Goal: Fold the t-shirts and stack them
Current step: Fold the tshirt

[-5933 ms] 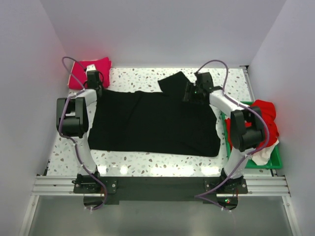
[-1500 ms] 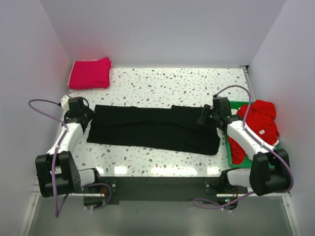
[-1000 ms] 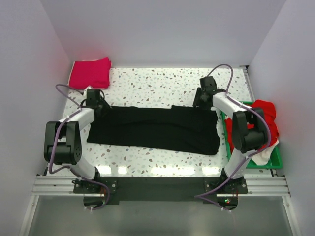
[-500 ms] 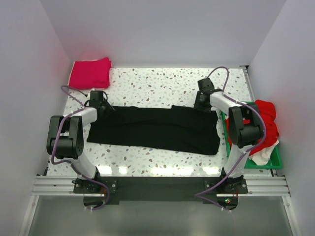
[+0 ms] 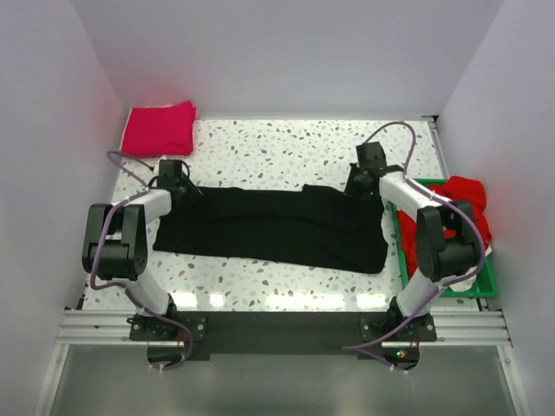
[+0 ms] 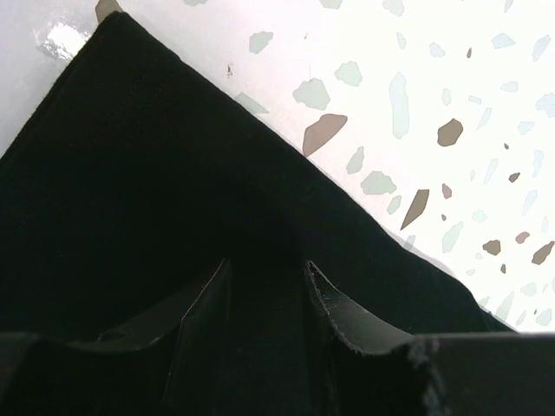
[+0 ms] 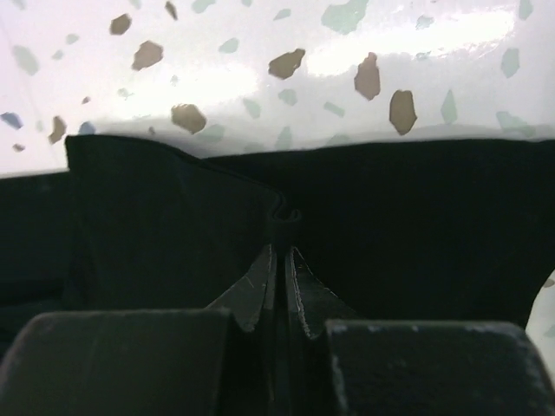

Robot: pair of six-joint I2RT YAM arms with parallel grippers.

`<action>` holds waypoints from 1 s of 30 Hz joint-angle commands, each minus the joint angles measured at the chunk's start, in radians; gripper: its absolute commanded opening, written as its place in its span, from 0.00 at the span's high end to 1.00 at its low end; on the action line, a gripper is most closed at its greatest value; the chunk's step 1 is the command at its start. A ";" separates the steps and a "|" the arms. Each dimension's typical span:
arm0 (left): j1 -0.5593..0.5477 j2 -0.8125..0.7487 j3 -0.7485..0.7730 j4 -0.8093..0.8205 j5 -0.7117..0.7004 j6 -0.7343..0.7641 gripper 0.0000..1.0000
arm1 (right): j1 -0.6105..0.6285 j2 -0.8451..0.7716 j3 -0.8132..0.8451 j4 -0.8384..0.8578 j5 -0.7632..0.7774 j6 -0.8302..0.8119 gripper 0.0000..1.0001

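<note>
Pinching far edge of the one black t-shirt (image 5: 277,227), right gripper (image 7: 279,251) sits clamped on cloth; left gripper (image 6: 264,277), fingers (image 6: 347,316) apart, over its other corner. One folded magenta t-shirt (image 5: 158,128) beyond left gripper, one red t-shirt (image 5: 468,204) beside right.

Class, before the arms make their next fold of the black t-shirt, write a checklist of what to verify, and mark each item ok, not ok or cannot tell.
1. Right gripper shut on the far edge of the black t-shirt: ok.
2. Left gripper shut on the far-left corner: not ok, jaws open over the cloth.
3. Both cloth layers caught in the right grip: cannot tell.
4. Garment lying flat as a long band on the table: ok.
5. Folded pink t-shirt apart from both arms: ok.
</note>
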 commanded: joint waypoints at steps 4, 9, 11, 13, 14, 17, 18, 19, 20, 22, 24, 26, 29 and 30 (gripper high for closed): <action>-0.005 0.018 0.012 0.007 -0.028 -0.018 0.58 | 0.008 -0.185 -0.120 0.073 -0.153 0.030 1.00; -0.005 0.028 0.005 0.004 -0.031 -0.032 0.58 | 0.037 -0.292 -0.194 0.068 -0.208 0.024 1.00; -0.005 0.026 0.005 0.000 -0.034 -0.034 0.58 | 0.043 -0.347 -0.235 0.068 -0.225 0.027 1.00; -0.005 0.025 0.006 -0.005 -0.037 -0.032 0.58 | 0.058 -0.384 -0.276 0.062 -0.243 0.032 1.00; -0.005 0.023 0.006 -0.008 -0.040 -0.032 0.58 | 0.065 -0.421 -0.290 0.060 -0.248 0.033 1.00; -0.005 0.020 0.003 -0.014 -0.045 -0.031 0.58 | 0.083 -0.501 -0.344 0.046 -0.265 0.041 0.99; -0.004 0.021 0.003 -0.014 -0.047 -0.031 0.58 | 0.088 -0.519 -0.358 0.039 -0.272 0.044 0.99; -0.005 0.021 0.003 -0.017 -0.050 -0.031 0.58 | 0.088 -0.538 -0.388 0.037 -0.281 0.050 0.99; -0.005 0.021 0.000 -0.017 -0.050 -0.031 0.58 | 0.091 -0.559 -0.404 0.034 -0.286 0.052 0.99; -0.005 0.020 -0.003 -0.017 -0.053 -0.031 0.58 | 0.094 -0.611 -0.444 0.020 -0.289 0.056 0.98; -0.005 0.021 -0.004 -0.016 -0.051 -0.029 0.58 | 0.092 -0.650 -0.471 0.014 -0.295 0.063 0.98; -0.005 0.023 -0.006 -0.014 -0.050 -0.031 0.58 | 0.092 -0.670 -0.513 0.019 -0.312 0.069 0.98; -0.005 0.023 -0.004 -0.017 -0.051 -0.031 0.58 | 0.095 -0.702 -0.566 0.045 -0.343 0.089 0.97; -0.005 0.021 -0.004 -0.017 -0.051 -0.028 0.58 | 0.100 -0.708 -0.577 0.056 -0.349 0.093 0.97</action>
